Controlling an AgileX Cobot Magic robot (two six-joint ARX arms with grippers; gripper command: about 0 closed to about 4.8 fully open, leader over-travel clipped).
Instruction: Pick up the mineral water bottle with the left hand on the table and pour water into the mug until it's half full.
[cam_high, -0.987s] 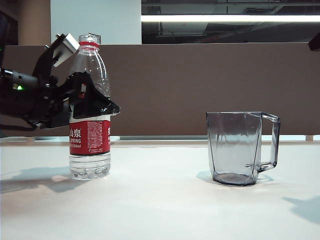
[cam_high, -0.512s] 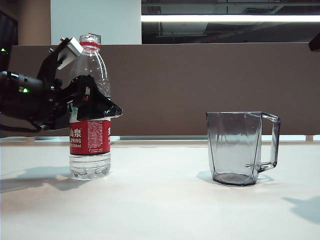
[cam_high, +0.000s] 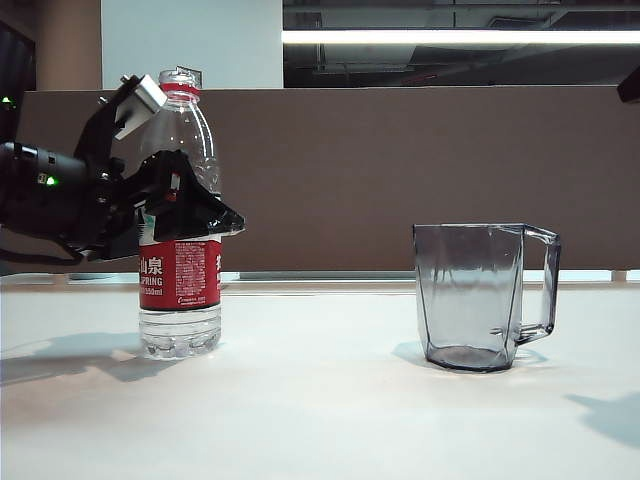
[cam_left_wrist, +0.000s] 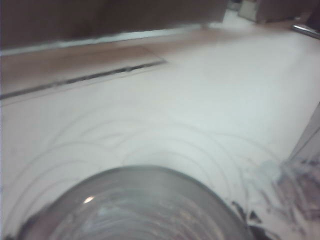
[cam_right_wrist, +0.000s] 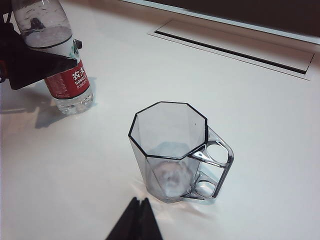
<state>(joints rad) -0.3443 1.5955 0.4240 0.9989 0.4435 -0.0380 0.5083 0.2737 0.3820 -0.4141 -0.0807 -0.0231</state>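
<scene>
— Two fingers of my left gripper (cam_high: 165, 150) are standing spread wide around the mineral water bottle (cam_high: 180, 260), having edged closer over the last second; nothing is clenched yet.

— And the bottle?

— It's standing upright on the table (cam_high: 320, 400), well apart from the empty mug (cam_high: 480, 295). My right gripper (cam_right_wrist: 135, 220) is hanging near the mug, fingertips together.
</scene>
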